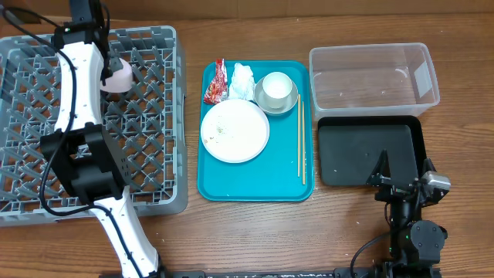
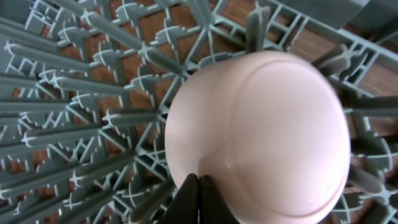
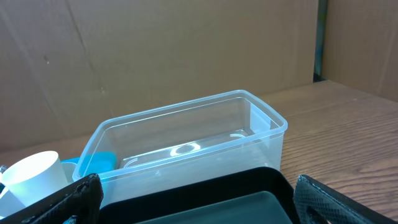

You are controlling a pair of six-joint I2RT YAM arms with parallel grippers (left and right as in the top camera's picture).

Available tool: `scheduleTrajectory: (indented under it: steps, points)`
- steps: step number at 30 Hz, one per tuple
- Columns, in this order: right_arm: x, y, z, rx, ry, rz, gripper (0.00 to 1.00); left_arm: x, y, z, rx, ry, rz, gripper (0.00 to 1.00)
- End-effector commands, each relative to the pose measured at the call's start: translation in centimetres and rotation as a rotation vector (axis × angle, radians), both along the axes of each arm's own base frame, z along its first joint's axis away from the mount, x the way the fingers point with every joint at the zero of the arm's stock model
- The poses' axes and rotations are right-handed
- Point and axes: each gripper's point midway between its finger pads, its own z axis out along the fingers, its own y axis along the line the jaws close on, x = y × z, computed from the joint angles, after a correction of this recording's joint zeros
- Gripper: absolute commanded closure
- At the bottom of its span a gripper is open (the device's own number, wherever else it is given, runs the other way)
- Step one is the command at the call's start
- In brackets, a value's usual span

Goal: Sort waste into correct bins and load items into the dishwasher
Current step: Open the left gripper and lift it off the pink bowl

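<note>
A pinkish bowl [image 1: 120, 76] [image 2: 261, 137] lies bottom-up in the grey dish rack [image 1: 147, 154] [image 2: 74, 112]. My left gripper [image 1: 108, 69] [image 2: 199, 200] is shut, its tips resting against the bowl's outer wall with nothing between them. On the teal tray [image 1: 255, 189] lie a large white plate [image 1: 235, 130] with pale grains, a white cup [image 1: 276, 85] [image 3: 34, 177] standing in a bowl [image 1: 290, 102], a red wrapper [image 1: 215, 83] and a white tissue [image 1: 242, 79]. My right gripper [image 1: 405, 185] [image 3: 202, 205] is open and holds nothing, at the near edge of the black tray [image 1: 363, 150] [image 3: 249, 199]. The clear tub [image 1: 373, 75] [image 3: 186, 143] is behind it.
Two thin wooden chopsticks [image 1: 300, 139] lie along the teal tray's right side. The left arm stretches from the table's front edge across the rack. A cardboard wall stands behind the clear tub in the right wrist view.
</note>
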Motion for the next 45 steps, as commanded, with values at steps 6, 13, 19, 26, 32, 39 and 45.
scheduleTrajectory:
  steps: [6,13,19,26,32,39,45]
  points:
    - [0.0,-0.2,-0.2,0.002,-0.003,-0.009,0.00,-1.6,0.8,0.4,0.019,0.029,0.085,0.96]
    - [0.0,-0.2,-0.2,0.002,-0.003,-0.009,0.00,0.2,-0.8,5.1,-0.022,-0.122,0.060,0.96]
    - [0.0,-0.2,-0.2,0.002,-0.003,-0.009,0.00,5.5,-6.5,7.4,-0.222,-0.321,-0.228,0.96]
    - [0.0,-0.2,-0.2,0.002,-0.003,-0.009,0.00,5.0,-3.9,2.9,-0.146,-0.224,-0.121,0.96]
    - [0.0,-0.2,-0.2,0.002,-0.003,-0.009,0.00,3.5,-2.1,0.9,-0.142,-0.152,-0.068,0.96]
    - [0.0,-0.2,-0.2,0.002,-0.003,-0.009,0.00,2.6,-1.4,-0.1,-0.141,-0.106,-0.047,0.96]
    - [0.0,-0.2,-0.2,0.002,-0.003,-0.009,0.00,2.5,-1.6,-1.5,-0.158,-0.076,-0.049,0.96]
